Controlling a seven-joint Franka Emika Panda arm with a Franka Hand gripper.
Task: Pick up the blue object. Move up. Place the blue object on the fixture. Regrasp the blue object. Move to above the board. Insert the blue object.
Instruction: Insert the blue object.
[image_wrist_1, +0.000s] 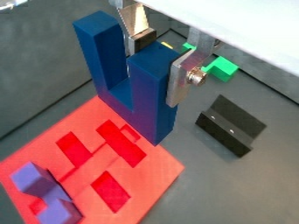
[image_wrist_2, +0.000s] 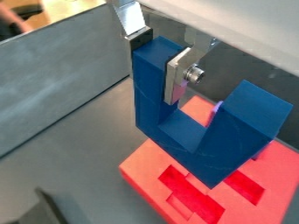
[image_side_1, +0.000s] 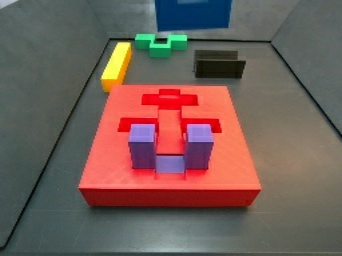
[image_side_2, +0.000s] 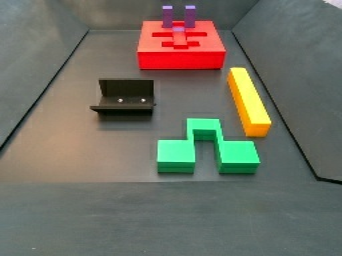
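Observation:
My gripper (image_wrist_1: 163, 59) is shut on one prong of the dark blue U-shaped blue object (image_wrist_1: 103, 54), which hangs with its prongs up and its base down. In both wrist views the silver fingers clamp that prong from two sides (image_wrist_2: 160, 57). The blue object (image_wrist_2: 239, 122) hangs above the red board (image_wrist_1: 70, 125), near its slotted edge (image_wrist_2: 146, 163). In a side view only the blue object's lower part (image_side_1: 194, 13) shows, high behind the board (image_side_1: 120, 170); the gripper is cut off there. The black fixture (image_wrist_1: 230, 125) stands apart on the floor.
A purple U-shaped block (image_side_1: 170, 147) sits in the board's slots. A long yellow bar (image_side_2: 249, 100) and a green block (image_side_2: 205, 147) lie on the dark floor beside the fixture (image_side_2: 123, 98). Grey walls enclose the floor.

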